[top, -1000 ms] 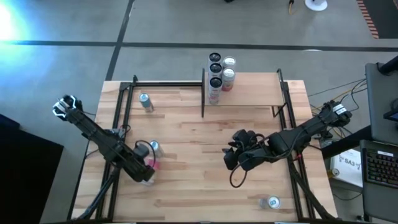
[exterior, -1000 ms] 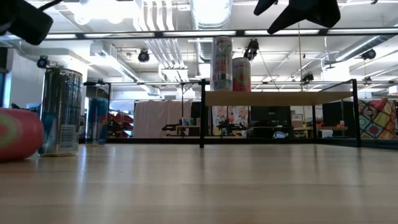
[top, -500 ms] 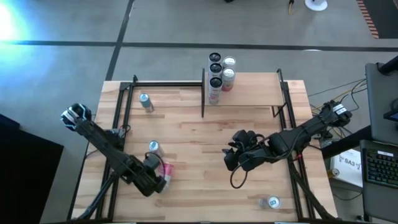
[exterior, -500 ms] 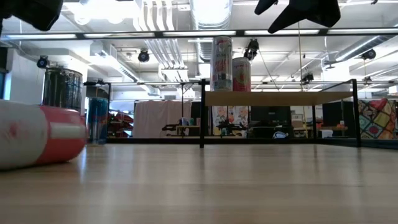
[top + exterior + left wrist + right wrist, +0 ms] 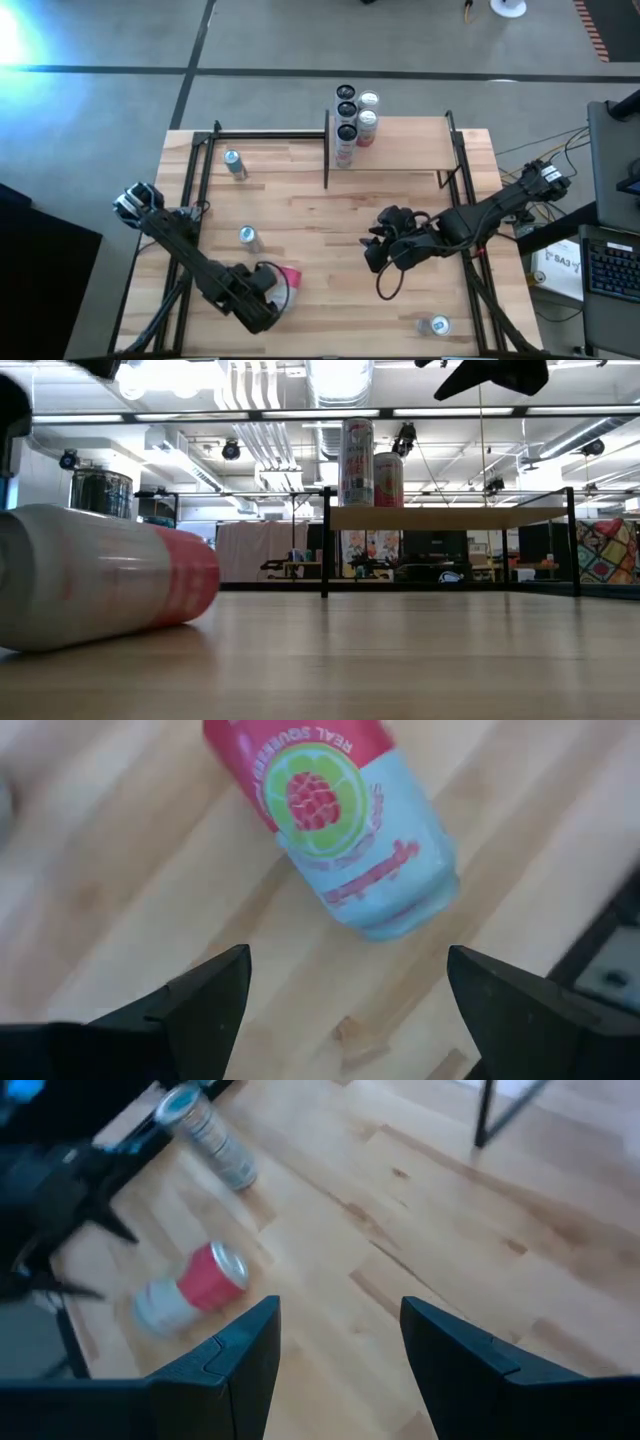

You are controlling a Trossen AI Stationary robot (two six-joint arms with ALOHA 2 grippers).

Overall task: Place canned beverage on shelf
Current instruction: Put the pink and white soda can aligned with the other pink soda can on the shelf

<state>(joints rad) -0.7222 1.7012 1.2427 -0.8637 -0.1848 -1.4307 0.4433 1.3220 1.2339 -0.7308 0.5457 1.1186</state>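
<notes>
A pink and pale blue can [image 5: 288, 275] lies on its side on the tabletop; it also shows in the left wrist view [image 5: 330, 820] and in the low view [image 5: 100, 590]. My left gripper [image 5: 268, 290] is open just left of it, and its fingers [image 5: 210, 995] stand apart from the can. My right gripper [image 5: 385, 248] is open and empty above the table's middle right. The shelf [image 5: 400, 145], a pale wood panel in black rods, stands at the far right, with several cans [image 5: 355, 115] upright on its left end.
Silver cans stand upright on the tabletop at the far left [image 5: 233, 163], at the middle left [image 5: 247, 238] and near the front right [image 5: 435, 325]. Black frame rods [image 5: 205, 170] run along the left and right sides of the table.
My left gripper has gone toward the table's near edge and to the right. The pink can, lying on its side, has moved along the table the same way and turned about, and it now lies nearer the front edge.
</notes>
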